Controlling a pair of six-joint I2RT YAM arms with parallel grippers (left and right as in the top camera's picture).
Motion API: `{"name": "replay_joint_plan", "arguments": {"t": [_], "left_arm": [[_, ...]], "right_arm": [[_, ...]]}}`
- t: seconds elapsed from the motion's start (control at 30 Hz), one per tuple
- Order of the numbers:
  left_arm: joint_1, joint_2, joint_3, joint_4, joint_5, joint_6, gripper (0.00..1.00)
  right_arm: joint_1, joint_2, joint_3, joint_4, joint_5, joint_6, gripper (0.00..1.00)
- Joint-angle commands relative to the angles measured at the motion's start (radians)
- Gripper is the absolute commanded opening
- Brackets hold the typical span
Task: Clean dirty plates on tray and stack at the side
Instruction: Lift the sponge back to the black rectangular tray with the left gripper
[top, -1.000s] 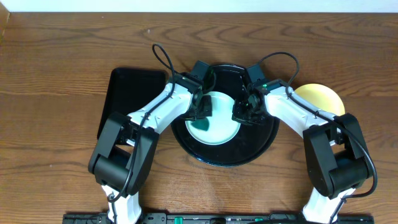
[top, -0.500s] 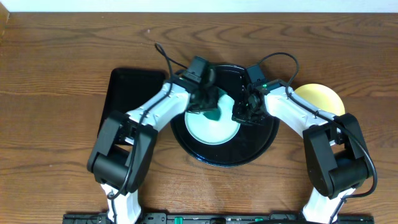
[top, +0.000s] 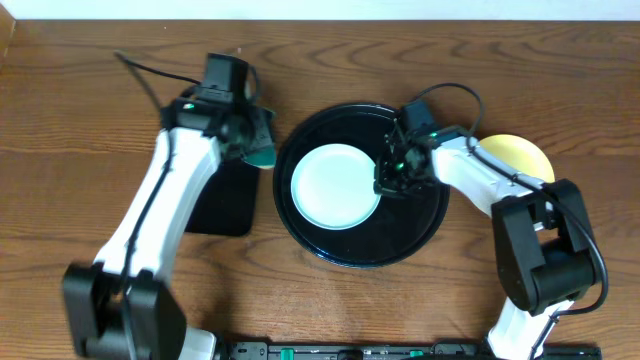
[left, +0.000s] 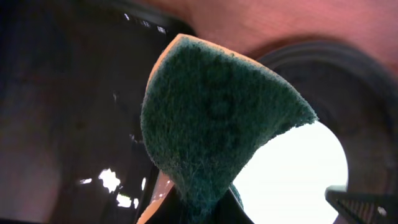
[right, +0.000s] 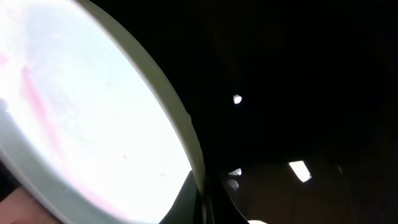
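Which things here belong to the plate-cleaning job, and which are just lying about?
Job: pale plate with faint reddish smears; round black tray under it; yellow plate beside the tray; green sponge.
Lying about: rectangular black tray, possibly the sponge's rest.

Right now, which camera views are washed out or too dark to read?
Overhead view: evenly lit and sharp except for the blurred left arm, only faint sheen on the tray. Left wrist view: the sponge is lit and in focus, the plate behind is blown out white, the rest murky. Right wrist view: plate overexposed though faint red streaks show, tray almost black with few glints.
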Motion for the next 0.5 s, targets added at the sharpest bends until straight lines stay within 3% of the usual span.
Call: {"name": "replay_joint_plan", "arguments": {"t": [0.0,0.27,0.47], "left_arm": [[0.013,-0.070,0.028,-0.029,-0.017,0.055,0.09],[0.014,-0.062,0.026,-0.042,-0.017,0.068,0.12],[0.014,-0.050,0.013,-0.042,-0.017,0.068,0.08]], "right_arm": [[-0.064,-0.078,0.004,0.002,-0.126,-0.084,0.01],[-0.073,-0.216,0.004,-0.027,0.037,-0.122,0.01],[0.025,-0.316,0.004,-0.086,0.357,-0.112,0.01]]}}
